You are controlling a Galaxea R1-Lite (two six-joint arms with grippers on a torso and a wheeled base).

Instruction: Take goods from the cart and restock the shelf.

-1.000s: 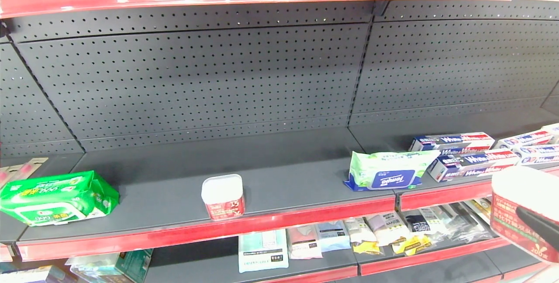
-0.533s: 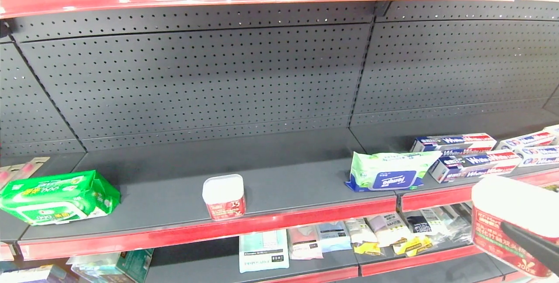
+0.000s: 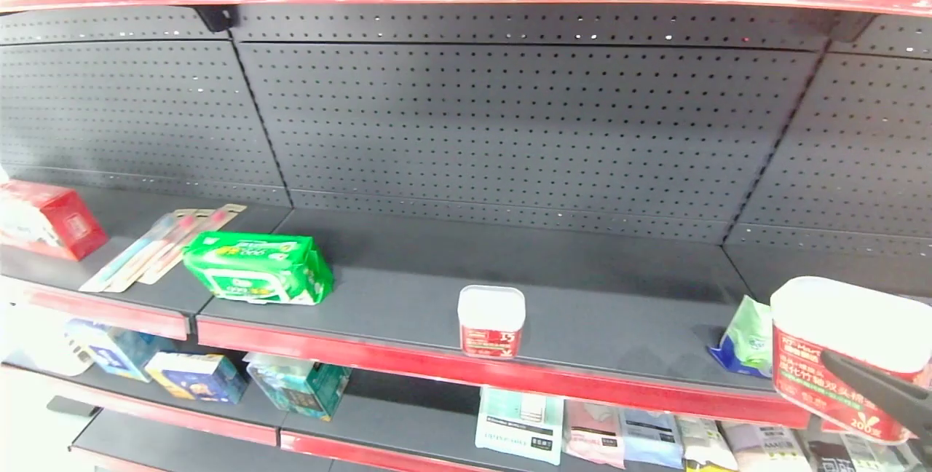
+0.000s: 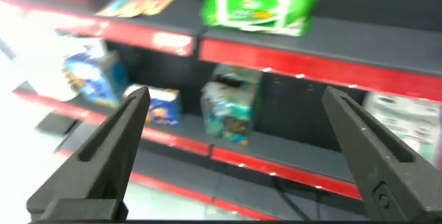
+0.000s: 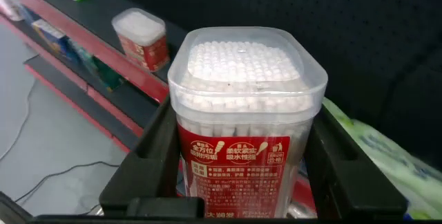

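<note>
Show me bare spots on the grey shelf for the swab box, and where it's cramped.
Bare shelf lies between the green wipes pack and the small swab tub, and another stretch between that tub and the pale wipes pack. The strip along the pegboard behind them is bare too. Cramped: the left bay with the toothbrushes and red box.

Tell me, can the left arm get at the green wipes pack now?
Probably yes: the left tool is open and empty, the green wipes pack lies at the front of the shelf, and nothing stands between them.
</note>
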